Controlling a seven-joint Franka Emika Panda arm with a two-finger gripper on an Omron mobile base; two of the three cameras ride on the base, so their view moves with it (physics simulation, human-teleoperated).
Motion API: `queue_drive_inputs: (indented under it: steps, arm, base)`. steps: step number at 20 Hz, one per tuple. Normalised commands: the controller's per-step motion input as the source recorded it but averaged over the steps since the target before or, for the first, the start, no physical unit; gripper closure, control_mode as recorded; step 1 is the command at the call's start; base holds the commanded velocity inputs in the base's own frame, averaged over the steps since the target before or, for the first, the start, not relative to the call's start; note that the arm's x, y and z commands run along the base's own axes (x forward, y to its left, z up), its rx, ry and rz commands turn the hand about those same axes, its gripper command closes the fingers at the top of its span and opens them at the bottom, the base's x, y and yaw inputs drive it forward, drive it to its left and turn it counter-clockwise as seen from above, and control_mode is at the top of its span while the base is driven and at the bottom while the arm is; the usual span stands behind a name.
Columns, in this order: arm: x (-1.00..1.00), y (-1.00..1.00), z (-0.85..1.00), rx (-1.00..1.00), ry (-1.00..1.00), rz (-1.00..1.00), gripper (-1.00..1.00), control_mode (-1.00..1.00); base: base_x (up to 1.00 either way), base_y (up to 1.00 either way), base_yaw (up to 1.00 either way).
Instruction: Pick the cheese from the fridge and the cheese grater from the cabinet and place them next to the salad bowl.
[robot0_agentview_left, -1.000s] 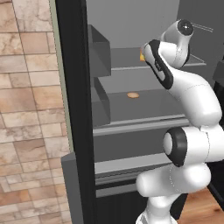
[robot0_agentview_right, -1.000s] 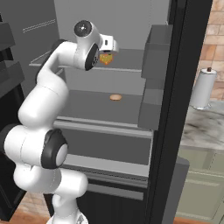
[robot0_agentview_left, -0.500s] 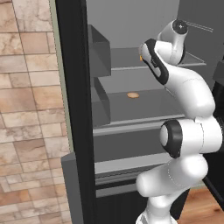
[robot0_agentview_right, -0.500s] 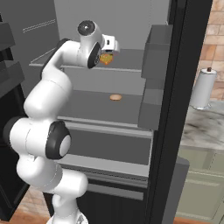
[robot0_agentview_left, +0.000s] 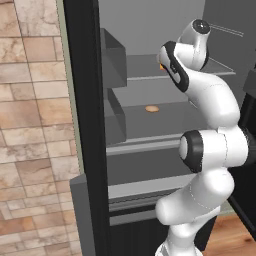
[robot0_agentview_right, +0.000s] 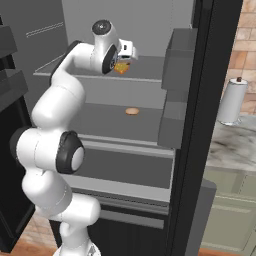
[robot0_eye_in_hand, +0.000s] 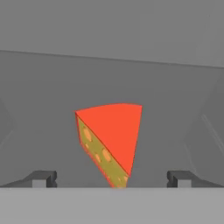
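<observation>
Open black-framed fridge (robot0_agentview_right: 210, 100) with grey shelves; the white arm reaches into it at upper centre of the right base view. The small yellow-orange cheese wedge with a red-orange side (robot0_eye_in_hand: 111, 140) sits on the upper grey shelf (robot0_agentview_right: 145, 75), centre of the hand view, directly ahead of the two-finger hand (robot0_eye_in_hand: 111, 178). Fingertips (robot0_eye_in_hand: 41, 178) stand fully spread at lower left and lower right, one either side of the wedge — nothing held, no contact visible. Spread this wide probably to straddle the wedge before closing. A flat tan disc (robot0_agentview_right: 132, 111) lies on the shelf below, well apart — not wanted. Judgement: approach step, grasp not yet made.
</observation>
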Motion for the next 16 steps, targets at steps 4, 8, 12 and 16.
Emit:
queue_drive_inputs:
  steps: [4,8,12,16]
  arm:
    - [0.21,0.00,-0.11,0.00,0.01,0.00,-1.00,-1.00]
    - [0.20,0.00,-0.05,0.00,0.00,0.00,-1.00,-1.00]
    - [0.19,0.00,-0.03,0.00,0.00,0.00,-1.00,-1.00]
    - [0.21,0.00,-0.03,0.00,0.00,0.00,-1.00,-1.00]
  base:
    - [0.00,0.00,0.00]
    - [0.00,0.00,0.00]
    - [0.00,0.00,0.00]
    - [0.00,0.00,0.00]
